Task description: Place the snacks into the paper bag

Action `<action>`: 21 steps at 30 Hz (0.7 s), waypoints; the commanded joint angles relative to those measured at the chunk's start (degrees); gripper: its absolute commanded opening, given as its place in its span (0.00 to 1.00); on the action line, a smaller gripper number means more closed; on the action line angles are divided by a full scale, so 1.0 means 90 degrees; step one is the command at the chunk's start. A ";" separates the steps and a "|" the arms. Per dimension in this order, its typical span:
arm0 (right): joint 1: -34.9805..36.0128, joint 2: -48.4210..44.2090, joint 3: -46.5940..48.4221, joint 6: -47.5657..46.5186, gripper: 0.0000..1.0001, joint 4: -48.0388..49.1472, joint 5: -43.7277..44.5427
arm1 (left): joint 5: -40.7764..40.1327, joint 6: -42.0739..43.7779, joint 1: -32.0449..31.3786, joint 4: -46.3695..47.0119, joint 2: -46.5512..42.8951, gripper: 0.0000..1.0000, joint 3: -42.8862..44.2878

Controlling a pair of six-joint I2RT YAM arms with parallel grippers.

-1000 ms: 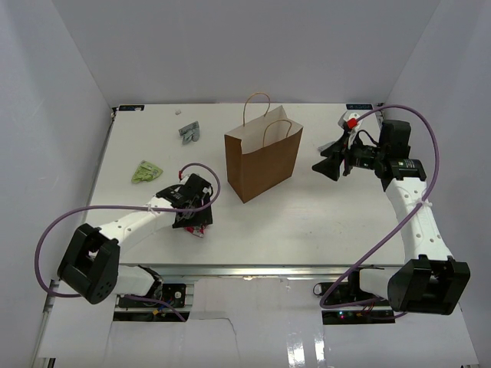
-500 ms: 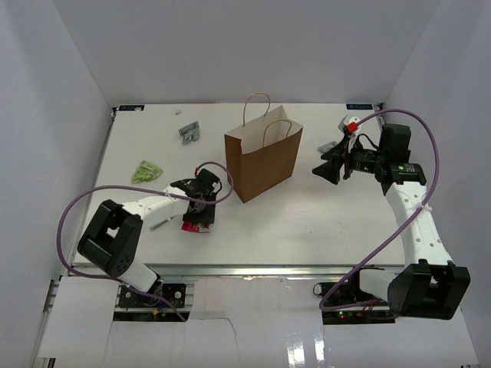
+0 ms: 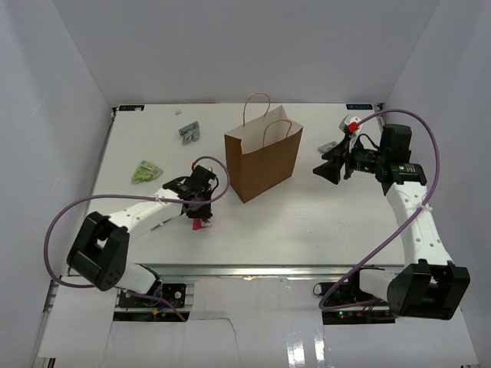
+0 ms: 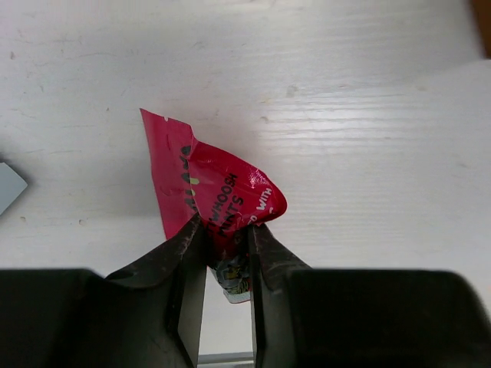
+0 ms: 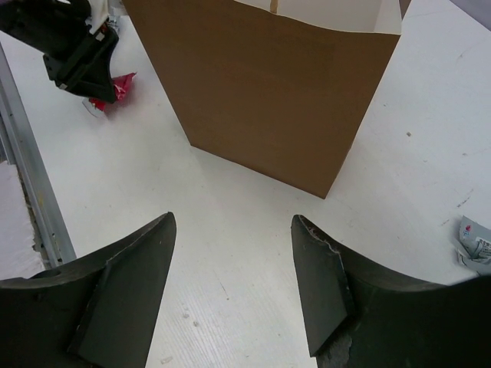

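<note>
The left tool [image 4: 225, 234] is clamped on a red packet [image 4: 219, 188] close to the tabletop [image 3: 307, 222], left of centre in the top view. The paper bag [image 3: 263, 165] stands just right of it, mouth up, so this arm is nearer. The right tool [image 5: 230, 230] gapes empty at the bag's far right

The white table [image 3: 322, 215] carries a brown paper bag [image 3: 263, 162] standing upright near its middle. To the bag's left lie a green packet [image 3: 145, 172] and, further back, a grey packet [image 3: 189, 131]. A silver packet [image 5: 476, 241] lies to its right.
</note>
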 commanded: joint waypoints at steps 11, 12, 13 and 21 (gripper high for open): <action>-0.0027 -0.0003 0.0216 -0.0207 0.68 0.0081 0.0098 | 0.1496 0.0775 0.0011 0.0964 -0.1159 0.15 0.3561; -0.0027 -0.0032 0.0197 -0.0207 0.68 0.0081 0.0108 | 0.1545 0.0834 0.0021 0.0984 -0.0897 0.15 0.3886; -0.0027 -0.0042 0.0187 -0.0197 0.68 0.0081 0.0108 | 0.1603 0.0883 0.0021 0.0974 -0.0750 0.15 0.4189; -0.0046 -0.0237 0.0060 -0.0188 0.68 0.0081 0.0186 | 0.2521 0.1362 0.0011 0.1170 0.0676 0.17 0.6085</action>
